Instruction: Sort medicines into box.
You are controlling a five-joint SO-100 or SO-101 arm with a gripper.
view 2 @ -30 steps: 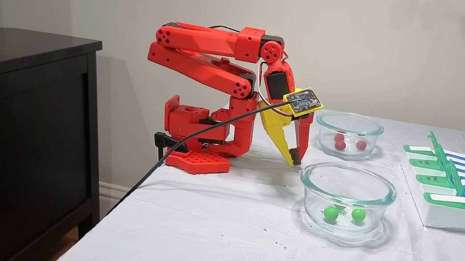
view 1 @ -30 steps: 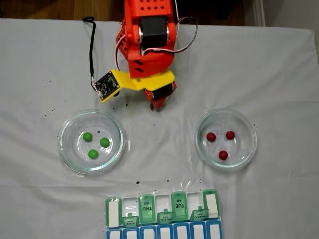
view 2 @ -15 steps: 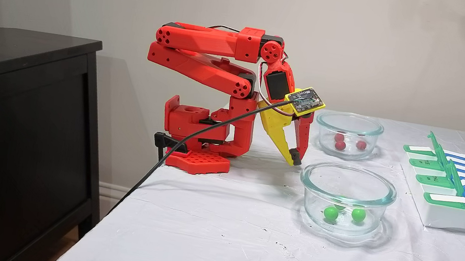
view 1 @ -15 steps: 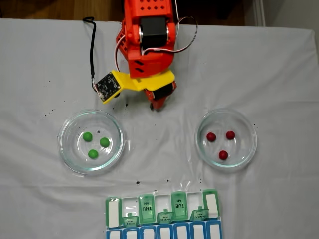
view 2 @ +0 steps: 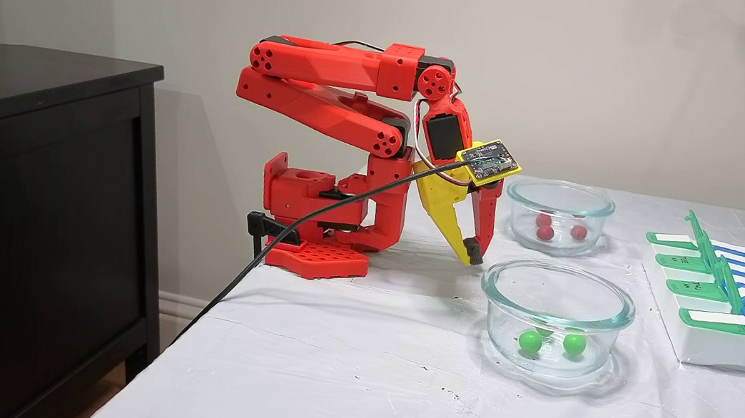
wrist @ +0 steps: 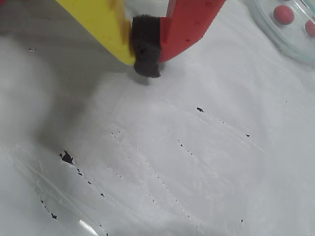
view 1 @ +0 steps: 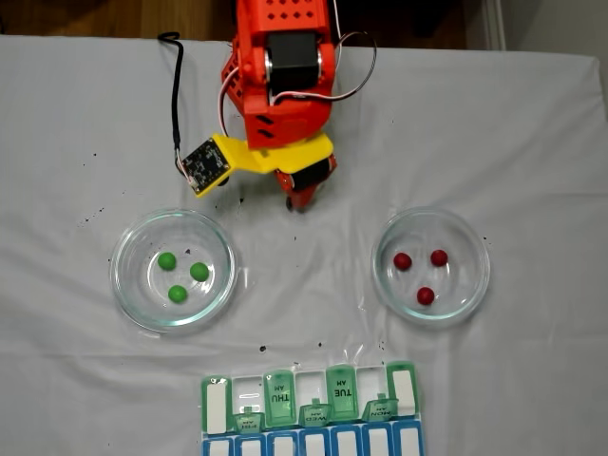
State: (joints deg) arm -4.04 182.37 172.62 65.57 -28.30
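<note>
Three green medicines (view 1: 179, 276) (view 2: 530, 341) lie in a round glass dish (view 1: 124, 288) at the left of the top-down fixed view. Three dark red medicines (view 1: 421, 273) (view 2: 545, 232) (wrist: 284, 14) lie in a second glass dish (view 1: 475, 285) at its right. The box (view 1: 217, 404) (view 2: 713, 352), a pill organiser with green lids and a blue row, sits at the bottom edge; several green lids stand raised. My gripper (view 1: 299, 202) (view 2: 473, 255) (wrist: 146, 49) is shut just above the cloth between the arm's base and the dishes, its yellow and red fingers pressed on a black pad, holding nothing.
A white cloth (view 1: 532, 142) with small black specks (wrist: 66, 157) covers the table. A black cable (view 1: 176, 85) runs off the wrist camera board (view 1: 203, 163). A dark cabinet (view 2: 22, 192) stands beside the table in the side fixed view.
</note>
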